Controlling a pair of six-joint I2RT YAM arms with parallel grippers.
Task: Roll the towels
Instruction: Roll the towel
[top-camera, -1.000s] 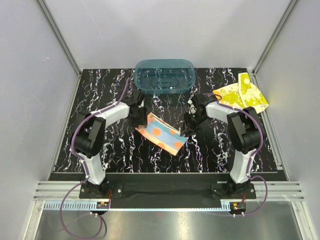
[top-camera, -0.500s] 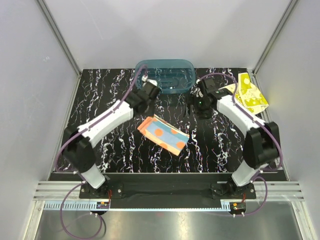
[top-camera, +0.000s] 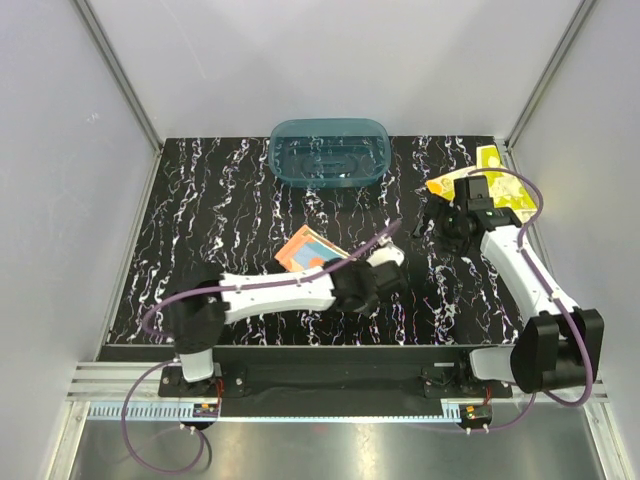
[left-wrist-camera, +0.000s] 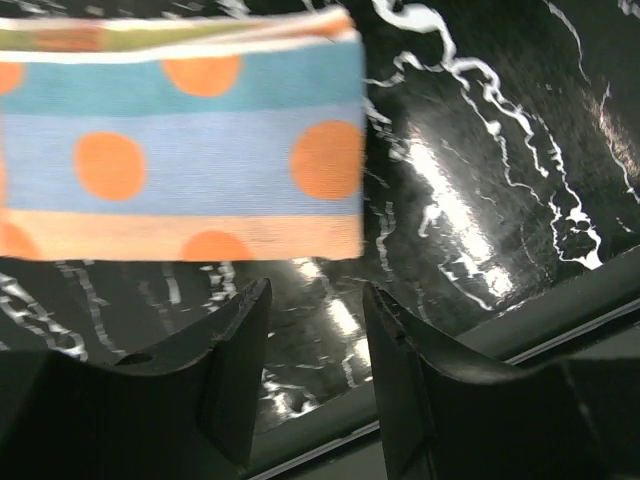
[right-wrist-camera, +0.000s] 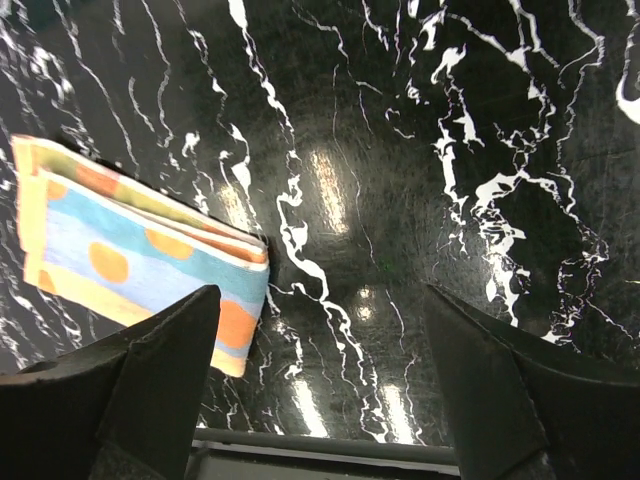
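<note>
The light blue and yellow towel with orange dots (top-camera: 308, 248) lies folded on the black marble table (top-camera: 220, 220); my left arm crosses over its near right part. It also fills the upper left of the left wrist view (left-wrist-camera: 180, 150) and lies at the left of the right wrist view (right-wrist-camera: 140, 250). My left gripper (top-camera: 385, 285) (left-wrist-camera: 315, 290) hovers just in front of the towel's right end, open, with nothing between its fingers. My right gripper (top-camera: 437, 222) (right-wrist-camera: 318, 297) stands wide open over bare table, right of that towel. The yellow towel (top-camera: 490, 180) lies at the back right, partly behind my right arm.
A teal translucent tub (top-camera: 328, 152) stands at the back middle. Grey walls close in the table on three sides. The table's front edge (right-wrist-camera: 320, 445) runs close below both grippers in the wrist views.
My left arm swung from the back near the tub to the front, across the dotted towel. My right gripper opened wide and drew back to the right, away from that towel.
</note>
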